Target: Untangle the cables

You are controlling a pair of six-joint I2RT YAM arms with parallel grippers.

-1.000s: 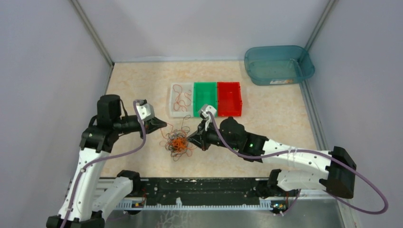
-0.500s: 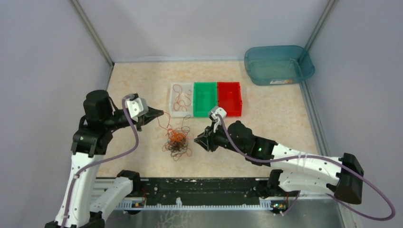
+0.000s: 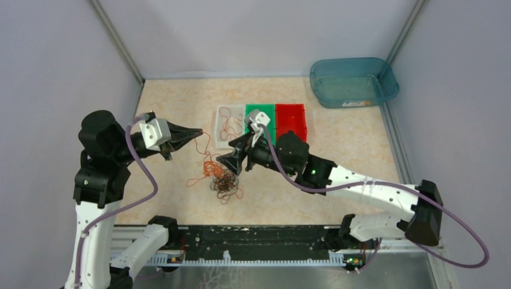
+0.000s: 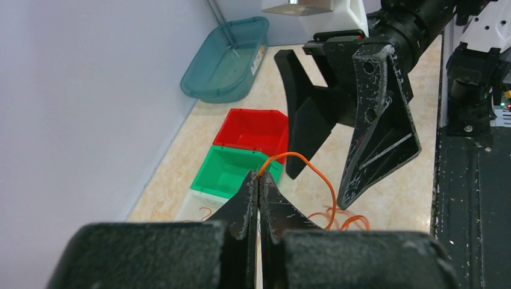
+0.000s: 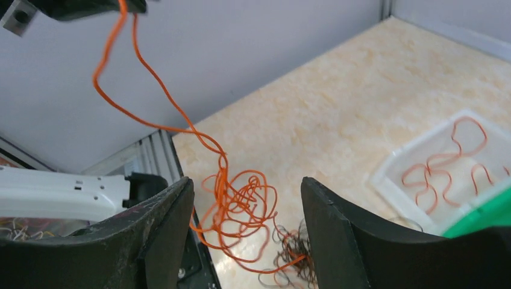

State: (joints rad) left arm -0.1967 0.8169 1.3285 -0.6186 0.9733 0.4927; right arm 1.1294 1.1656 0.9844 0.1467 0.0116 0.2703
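Observation:
The cables lie as a tangle of dark strands (image 3: 224, 185) with orange loops (image 3: 209, 167) pulled up out of it. My left gripper (image 3: 196, 131) is shut on an orange cable (image 4: 313, 170), which runs from its tip (image 4: 259, 176) down to the pile. My right gripper (image 3: 225, 164) hovers open well above the tangle. In the right wrist view its fingers (image 5: 163, 235) stand on either side of the orange loops (image 5: 241, 201), apart from them, with the dark strands (image 5: 295, 253) below. A few orange cables (image 3: 227, 124) lie in the white bin (image 3: 219, 142).
A green bin (image 3: 260, 124) and a red bin (image 3: 291, 124) stand right of the white one. A teal tub (image 3: 352, 81) sits at the back right. Grey walls close in the table on three sides.
My left gripper rose, pulling the orange cable out of the tangle. My right gripper opened, let go of the pile, and shifted left and further back above it.

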